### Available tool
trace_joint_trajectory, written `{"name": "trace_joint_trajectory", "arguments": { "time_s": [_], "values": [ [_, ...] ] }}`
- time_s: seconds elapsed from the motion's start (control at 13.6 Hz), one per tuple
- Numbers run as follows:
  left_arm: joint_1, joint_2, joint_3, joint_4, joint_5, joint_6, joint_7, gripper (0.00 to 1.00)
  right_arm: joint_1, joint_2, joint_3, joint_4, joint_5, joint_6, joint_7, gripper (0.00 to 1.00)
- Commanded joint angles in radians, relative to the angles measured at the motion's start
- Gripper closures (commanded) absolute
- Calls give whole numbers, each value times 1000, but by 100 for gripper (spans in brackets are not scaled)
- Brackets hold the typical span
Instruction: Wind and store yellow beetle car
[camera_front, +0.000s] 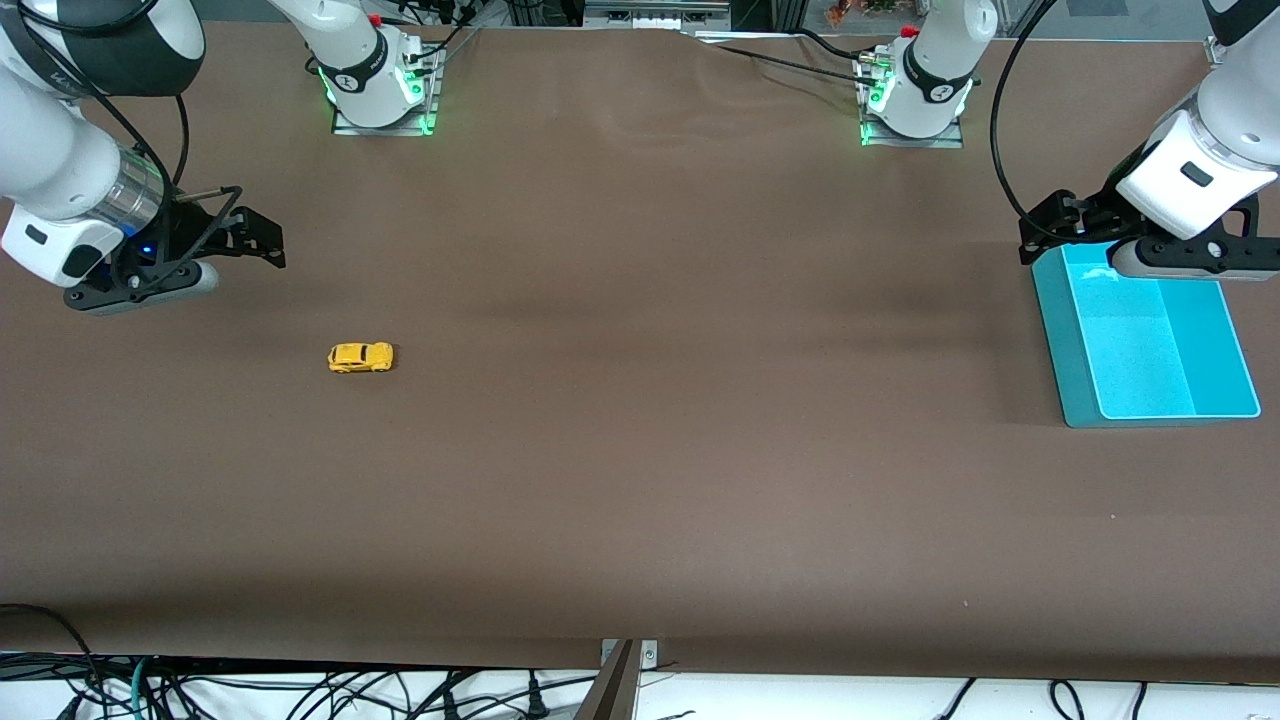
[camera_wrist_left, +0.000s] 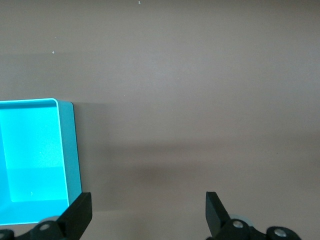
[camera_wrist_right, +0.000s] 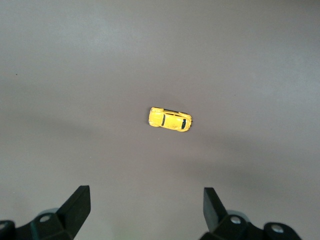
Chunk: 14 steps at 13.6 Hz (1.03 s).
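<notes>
The yellow beetle car (camera_front: 360, 357) stands on its wheels on the brown table, toward the right arm's end. It also shows in the right wrist view (camera_wrist_right: 170, 119), a way ahead of the open jaws. My right gripper (camera_front: 258, 240) is open and empty, up over bare table near the car, not touching it; it shows in its own wrist view (camera_wrist_right: 146, 197). My left gripper (camera_front: 1042, 240) is open and empty, over the corner of the teal bin (camera_front: 1060, 340) at the left arm's end. It shows in the left wrist view (camera_wrist_left: 148, 202), beside the bin's wall (camera_wrist_left: 72, 150).
The teal bin is a shallow open tray with nothing in it. The two arm bases (camera_front: 380, 85) (camera_front: 915, 95) stand along the table's edge farthest from the front camera. Cables hang below the table's near edge (camera_front: 640, 665).
</notes>
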<state>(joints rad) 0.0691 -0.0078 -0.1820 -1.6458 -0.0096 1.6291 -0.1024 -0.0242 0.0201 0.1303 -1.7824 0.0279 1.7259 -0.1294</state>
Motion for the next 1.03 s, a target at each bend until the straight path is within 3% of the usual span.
{"name": "trace_joint_trajectory", "arguments": {
  "time_s": [0.0, 0.95],
  "values": [
    [1, 5, -2, 23, -20, -20, 12, 0, 0, 14, -3, 28, 3, -23, -7, 0],
    [-2, 17, -2, 47, -18, -29, 6, 0, -6, 23, -5, 21, 3, -25, -13, 0]
  ]
}}
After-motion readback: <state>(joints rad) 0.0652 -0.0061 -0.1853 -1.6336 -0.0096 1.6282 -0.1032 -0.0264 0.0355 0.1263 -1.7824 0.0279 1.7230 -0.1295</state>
